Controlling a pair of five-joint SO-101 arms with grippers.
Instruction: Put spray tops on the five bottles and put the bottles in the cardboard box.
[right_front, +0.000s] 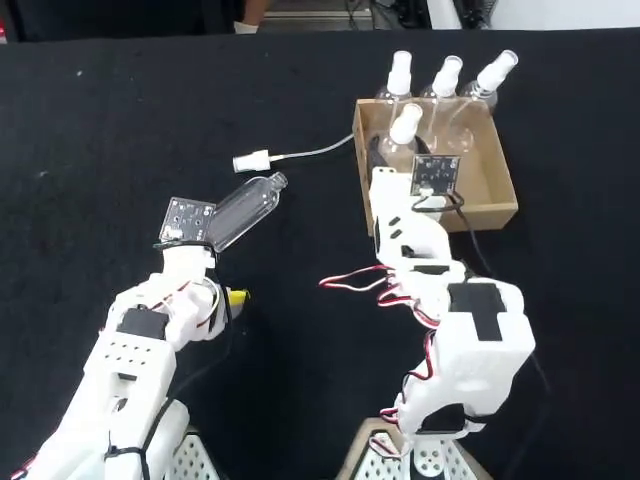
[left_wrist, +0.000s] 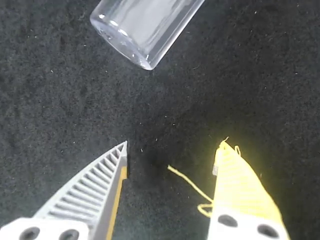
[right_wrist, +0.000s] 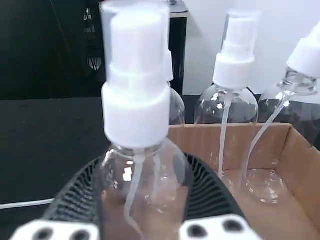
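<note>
A clear bottle with a white spray top (right_wrist: 136, 100) is held in my right gripper (right_wrist: 142, 187), whose dark fingers are shut around its body. In the high view this bottle (right_front: 404, 127) is at the near left corner of the cardboard box (right_front: 497, 190). Three more capped bottles (right_front: 447, 78) stand along the box's far wall. An uncapped clear bottle (right_front: 245, 210) lies on the black table, with a loose spray top (right_front: 253, 160) and its tube beyond it. My left gripper (left_wrist: 172, 150) is open just short of that bottle's base (left_wrist: 142, 27), with nothing between its fingers.
The black table (right_front: 100, 130) stretches wide to the left of the box. My left arm (right_front: 150, 330) and right arm (right_front: 470, 330) come in from the near edge, with red and white wires (right_front: 350, 282) hanging between them.
</note>
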